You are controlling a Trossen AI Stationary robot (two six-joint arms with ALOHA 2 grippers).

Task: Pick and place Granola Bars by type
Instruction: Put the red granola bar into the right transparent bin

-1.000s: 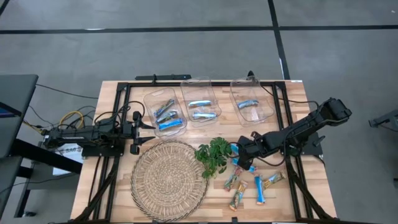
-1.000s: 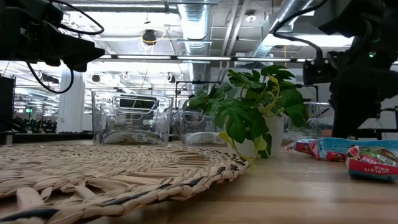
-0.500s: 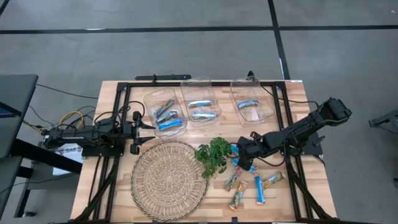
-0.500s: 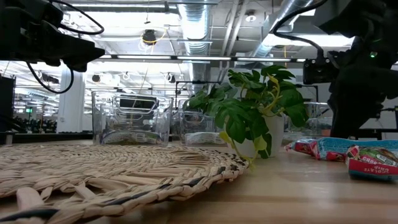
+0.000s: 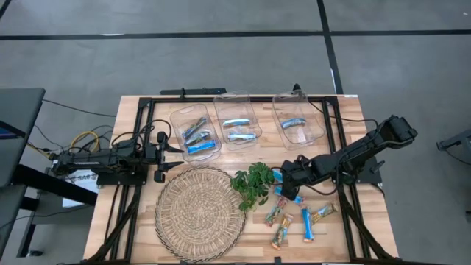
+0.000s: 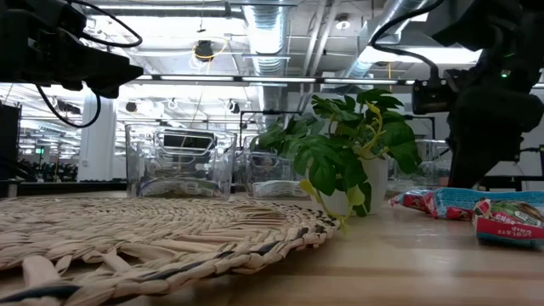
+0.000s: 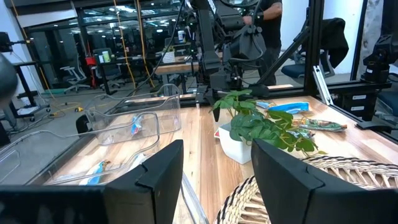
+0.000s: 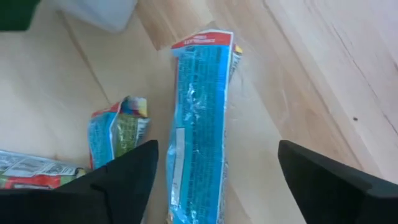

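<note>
Several granola bars lie loose on the wood at the table's near right: tan multicoloured ones (image 5: 278,214) and a bright blue one (image 5: 306,224). Another bright blue bar (image 8: 198,124) lies flat on the table under my right gripper (image 8: 214,180), which stands open with one finger on either side of the bar, touching nothing. A crumpled multicoloured bar (image 8: 118,134) lies beside it. More bars (image 5: 199,137) sit in three clear bins. My left gripper (image 5: 171,151) waits open at the table's left, near the left bin.
Three clear bins (image 5: 238,110) stand in a row at the far side. A small potted green plant (image 5: 254,184) stands just left of my right gripper. A round woven mat (image 5: 200,213) covers the near middle. Black frame rails (image 5: 346,206) run along the table's sides.
My right gripper has spread its fingers while staying over the blue bar; the bar lies flat on the table.
</note>
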